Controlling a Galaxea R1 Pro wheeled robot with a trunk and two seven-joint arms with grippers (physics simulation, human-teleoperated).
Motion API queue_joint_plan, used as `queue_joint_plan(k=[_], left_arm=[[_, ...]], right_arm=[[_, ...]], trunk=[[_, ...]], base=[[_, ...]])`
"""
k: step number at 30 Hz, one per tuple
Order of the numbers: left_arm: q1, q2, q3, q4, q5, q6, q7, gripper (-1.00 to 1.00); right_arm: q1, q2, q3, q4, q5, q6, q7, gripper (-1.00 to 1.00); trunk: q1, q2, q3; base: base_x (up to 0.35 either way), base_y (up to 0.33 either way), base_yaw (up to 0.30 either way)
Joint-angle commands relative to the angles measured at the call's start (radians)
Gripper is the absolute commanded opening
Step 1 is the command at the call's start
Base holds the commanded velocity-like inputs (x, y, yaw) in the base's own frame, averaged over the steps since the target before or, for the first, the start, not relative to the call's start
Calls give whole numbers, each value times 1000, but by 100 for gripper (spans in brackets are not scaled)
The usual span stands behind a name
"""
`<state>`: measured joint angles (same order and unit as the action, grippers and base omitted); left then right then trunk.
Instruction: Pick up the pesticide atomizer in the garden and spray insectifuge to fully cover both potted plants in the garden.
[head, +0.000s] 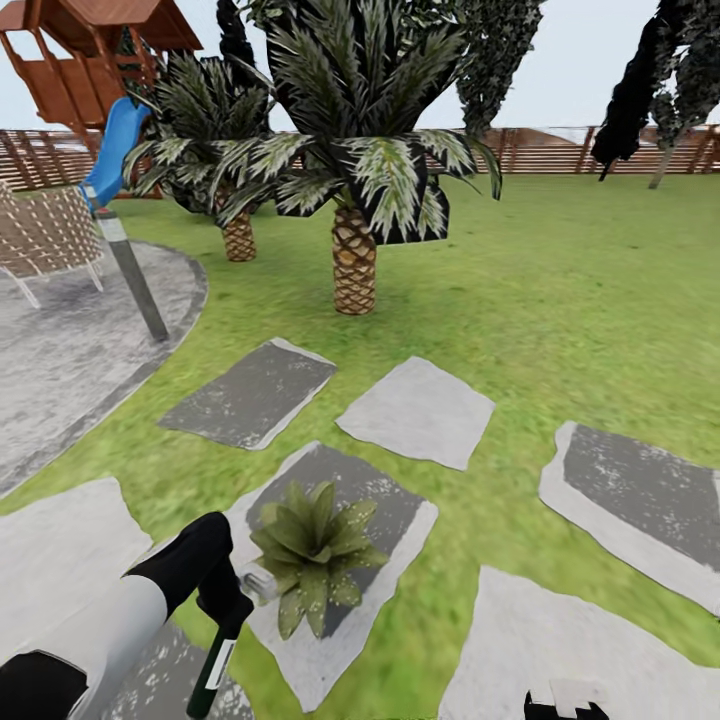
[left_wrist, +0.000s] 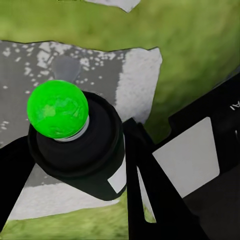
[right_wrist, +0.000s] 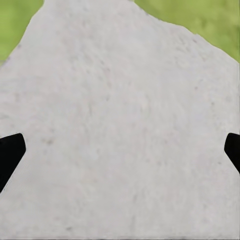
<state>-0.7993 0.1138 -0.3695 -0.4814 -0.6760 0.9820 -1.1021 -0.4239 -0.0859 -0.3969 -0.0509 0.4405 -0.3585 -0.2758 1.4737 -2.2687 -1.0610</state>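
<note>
Head view: left gripper (head: 226, 608) clamped on the spray bottle (head: 213, 668), just beside the potted plant (head: 313, 552) on a stepping stone (head: 395, 515). Left wrist view: bottle's dark body between the fingers, green cap (left_wrist: 57, 109) above them. Right wrist view: right gripper (right_wrist: 120, 150) spread wide over pale stone (right_wrist: 125, 125).

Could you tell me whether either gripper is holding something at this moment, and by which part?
The left gripper holds the pesticide atomizer around its upper body. The right gripper is open and holds nothing.
</note>
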Motion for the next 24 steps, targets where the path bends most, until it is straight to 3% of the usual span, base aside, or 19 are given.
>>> queue_joint_plan(k=[1,24], left_arm=[[0,0,-3,-3,-8,5,-10,-100],[-9,4,0,-11,-8,10,-10,-100]], right_arm=[[-1,0,-7,2,11,-4,-4,100],[-1,0,-7,2,11,-4,-4,100]], trunk=[[0,0,-1],[0,0,-1]], base=[[-18,322,-282],[-146,283,-290]])
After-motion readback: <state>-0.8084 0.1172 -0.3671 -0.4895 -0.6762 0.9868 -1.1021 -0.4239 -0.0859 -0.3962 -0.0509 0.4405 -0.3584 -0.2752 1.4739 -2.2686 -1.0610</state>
